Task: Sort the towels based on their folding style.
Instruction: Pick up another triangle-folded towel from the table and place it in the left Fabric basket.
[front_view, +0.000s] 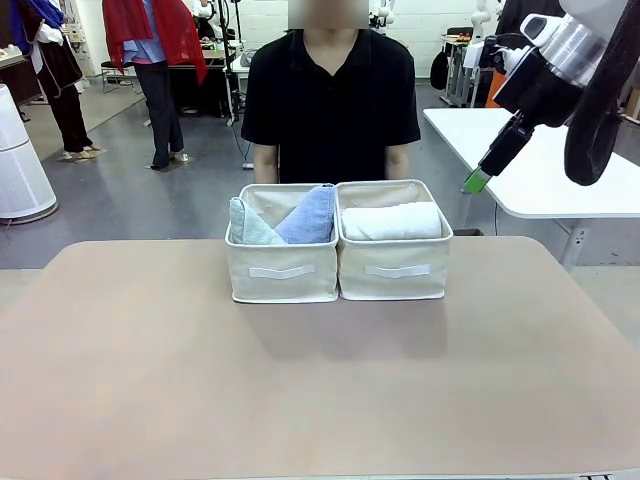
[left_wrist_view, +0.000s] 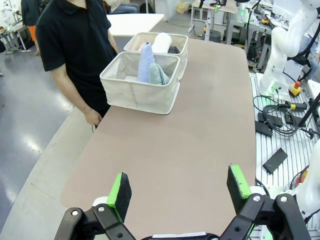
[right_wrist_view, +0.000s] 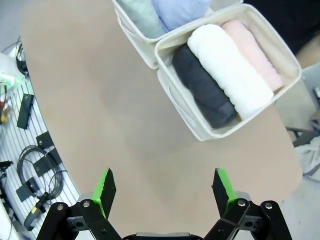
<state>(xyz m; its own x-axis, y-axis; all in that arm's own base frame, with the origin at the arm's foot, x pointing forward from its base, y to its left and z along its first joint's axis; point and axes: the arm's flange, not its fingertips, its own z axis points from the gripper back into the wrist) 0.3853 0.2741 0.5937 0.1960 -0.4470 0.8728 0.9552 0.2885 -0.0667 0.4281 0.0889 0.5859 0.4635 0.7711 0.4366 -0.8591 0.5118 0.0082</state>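
Both cream baskets sit side by side at the table's far middle, before the person. From the right gripper (right_wrist_view: 165, 192), jaws spread and empty, the right basket (right_wrist_view: 197, 131) lies at one o'clock, holding a dark grey roll (right_wrist_view: 202, 85), a white roll (right_wrist_view: 230, 70) and a pink roll (right_wrist_view: 252, 52), long axes parallel and running toward four o'clock. The left basket (left_wrist_view: 137, 95) holds the periwinkle cone (left_wrist_view: 145, 61) and the mint cone (left_wrist_view: 158, 75), at twelve o'clock from the left gripper (left_wrist_view: 179, 192), likewise open and empty, and farther off. The right arm looks nearer. I cannot find a yellow roll; it may be hidden beneath the others.
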